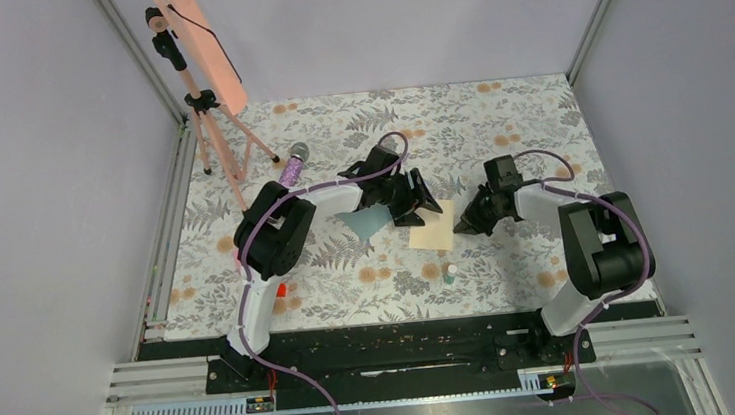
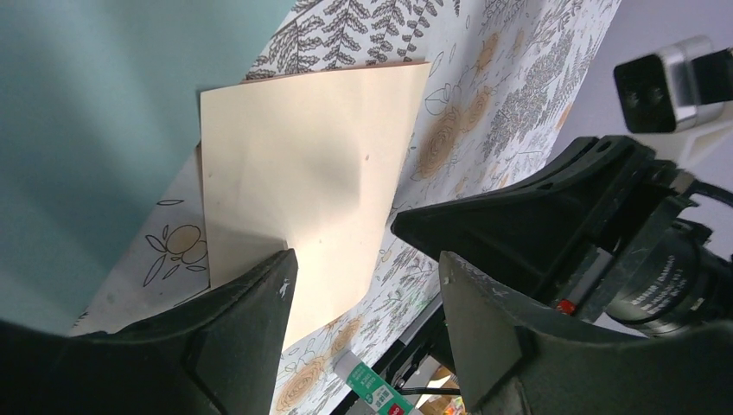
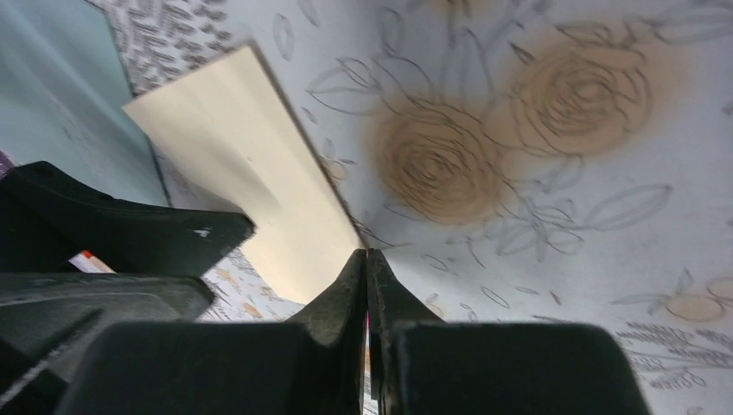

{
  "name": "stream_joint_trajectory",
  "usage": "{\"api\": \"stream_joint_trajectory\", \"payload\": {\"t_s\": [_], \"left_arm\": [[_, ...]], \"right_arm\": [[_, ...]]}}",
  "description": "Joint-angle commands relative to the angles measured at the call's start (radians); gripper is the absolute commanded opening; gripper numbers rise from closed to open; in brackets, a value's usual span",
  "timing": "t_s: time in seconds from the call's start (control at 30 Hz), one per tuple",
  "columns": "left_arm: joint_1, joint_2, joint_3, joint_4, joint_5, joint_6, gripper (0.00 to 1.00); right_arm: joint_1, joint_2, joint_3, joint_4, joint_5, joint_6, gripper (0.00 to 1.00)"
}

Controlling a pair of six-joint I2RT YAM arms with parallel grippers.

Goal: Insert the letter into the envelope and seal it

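Observation:
The pale tan letter lies flat on the floral table. Its left edge sits close beside the teal envelope, which my left arm partly covers. My left gripper hovers open over the letter, one finger above the sheet and nothing between the jaws. The envelope fills that view's left side. My right gripper is shut, its tips resting at the right edge of the letter. I see no paper between them. The envelope shows at far left.
A glue stick with a green label stands just in front of the letter, also visible as the glue stick. A purple glittery cylinder lies behind my left arm. A tripod with a salmon panel stands at the back left.

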Motion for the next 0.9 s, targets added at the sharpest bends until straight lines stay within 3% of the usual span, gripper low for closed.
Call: {"api": "stream_joint_trajectory", "payload": {"t_s": [0.0,0.5,0.87], "left_arm": [[-0.002,0.016,-0.031,-0.124,-0.046,0.057,0.65],[-0.001,0.036,-0.038,-0.112,-0.011,0.054,0.65],[0.003,0.019,-0.039,-0.139,-0.001,0.086,0.65]], "right_arm": [[0.017,0.037,0.089,0.025,-0.026,0.006,0.0],[0.037,0.148,0.127,0.012,0.03,0.087,0.0],[0.036,0.265,0.311,-0.03,0.108,0.084,0.0]]}}
